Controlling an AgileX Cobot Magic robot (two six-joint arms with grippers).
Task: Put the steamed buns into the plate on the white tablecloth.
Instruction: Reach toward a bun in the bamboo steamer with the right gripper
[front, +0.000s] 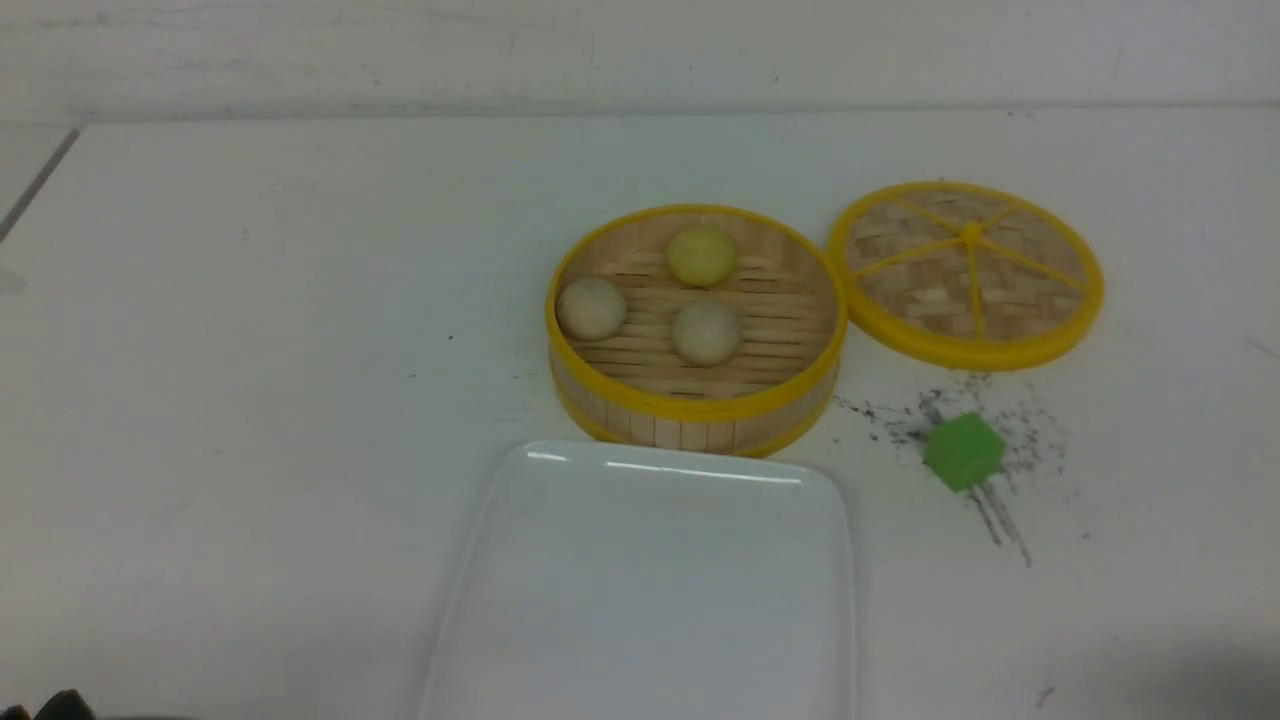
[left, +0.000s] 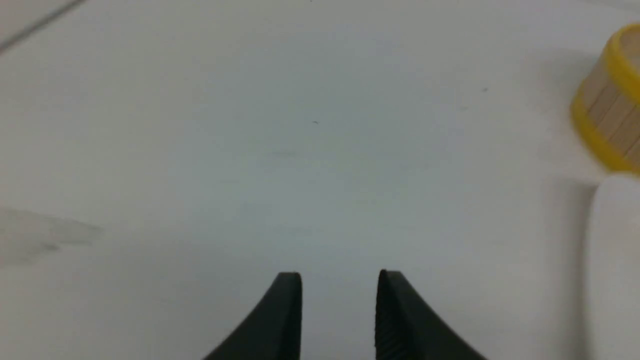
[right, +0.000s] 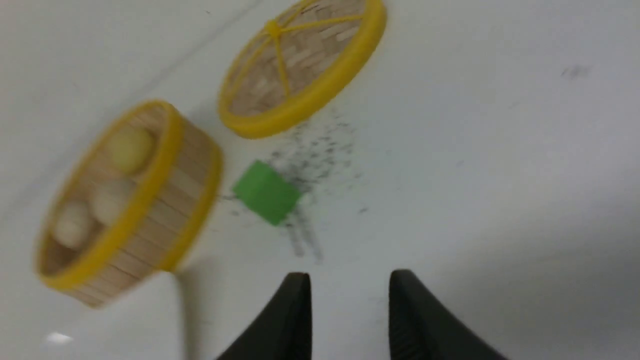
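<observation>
Three steamed buns lie in the round bamboo steamer (front: 700, 405): a pale yellow bun (front: 701, 256) at the back, a beige bun (front: 591, 307) at the left and a beige bun (front: 706, 331) in the middle. The white rectangular plate (front: 650, 580) lies empty just in front of the steamer on the white tablecloth (front: 250, 350). My left gripper (left: 339, 280) is open and empty over bare cloth, left of the plate's edge (left: 615, 260). My right gripper (right: 350, 280) is open and empty, short of the green cube (right: 266, 192). The buns also show in the right wrist view (right: 110, 197).
The round woven steamer lid (front: 966, 270) lies flat to the right of the steamer. A green cube (front: 963, 451) sits among dark specks at the right front. The steamer's wall (left: 607, 115) shows in the left wrist view. Only a dark bit of an arm (front: 60, 705) shows in the front view's lower left corner.
</observation>
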